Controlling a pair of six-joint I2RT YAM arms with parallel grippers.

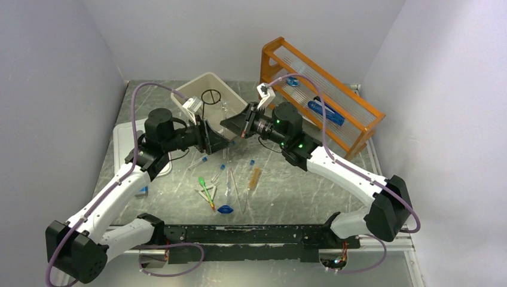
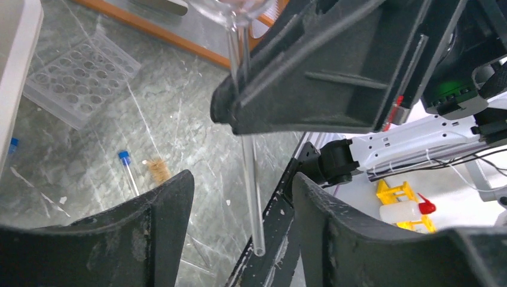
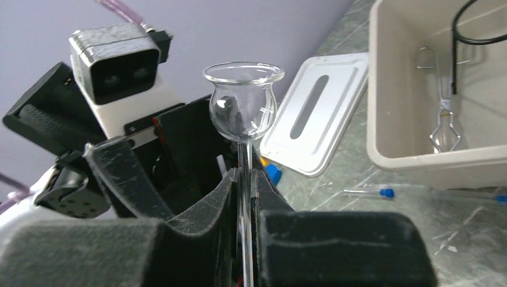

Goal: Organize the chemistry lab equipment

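A clear glass funnel tube with a bulb top [image 3: 243,101] stands upright, and my right gripper [image 3: 244,173] is shut on its thin stem. The stem's lower end [image 2: 252,191] hangs between the fingers of my left gripper [image 2: 242,179], which is open with a gap on each side. In the top view both grippers [image 1: 224,143] [image 1: 234,127] meet above the table's middle. On the table lie blue-capped test tubes [image 2: 127,170], a brush [image 2: 158,170], a green spoon [image 1: 206,188] and a clear tube rack [image 2: 84,78].
A beige bin [image 3: 418,158] at the back holds the black wire ring stand [image 1: 210,95] and metal tweezers [image 3: 445,113]. Its white lid [image 3: 317,113] lies to the left. The orange shelf rack [image 1: 317,101] stands at the back right.
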